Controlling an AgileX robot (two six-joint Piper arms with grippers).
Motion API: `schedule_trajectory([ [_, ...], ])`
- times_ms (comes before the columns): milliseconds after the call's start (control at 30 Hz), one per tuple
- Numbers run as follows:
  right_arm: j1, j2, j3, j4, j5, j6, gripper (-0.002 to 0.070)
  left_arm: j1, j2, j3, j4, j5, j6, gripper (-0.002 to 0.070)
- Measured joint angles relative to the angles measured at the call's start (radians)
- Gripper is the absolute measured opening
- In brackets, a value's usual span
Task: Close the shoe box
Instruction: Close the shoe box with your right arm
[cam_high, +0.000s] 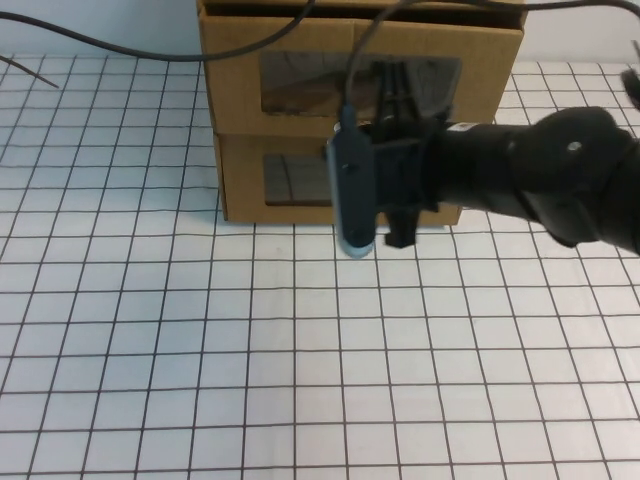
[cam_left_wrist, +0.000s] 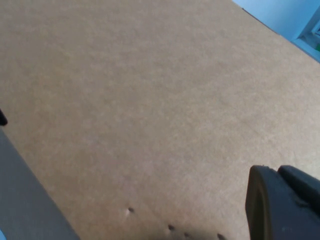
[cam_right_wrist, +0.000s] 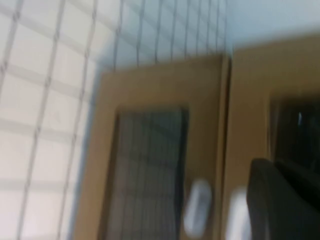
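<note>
The shoe box is the upper of two stacked brown cardboard boxes at the back of the table. A dark shoe shows through its clear front window. My right gripper reaches in from the right and sits right at the box's front, over the right half of the window. In the right wrist view the shoe box's white tab lies just beside the seam between the two boxes. My left gripper shows only in the left wrist view, close against a plain brown cardboard face.
The lower cardboard box carries the shoe box and has its own window and white tab. Black cables run across the back. The white grid-marked table stretches out in front of the boxes.
</note>
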Motion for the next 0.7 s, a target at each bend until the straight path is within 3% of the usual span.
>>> schedule_trajectory([
  [300,-0.212,0.027,-0.024,0.007,-0.075,-0.007,-0.0017,0.000,0.000,0.000,0.000,0.002,0.000,-0.0002],
  [700,-0.246,0.141,-0.183,0.014,0.063,-0.012,-0.0017,0.000,0.000,-0.001,0.000,0.001,0.001,-0.0002],
])
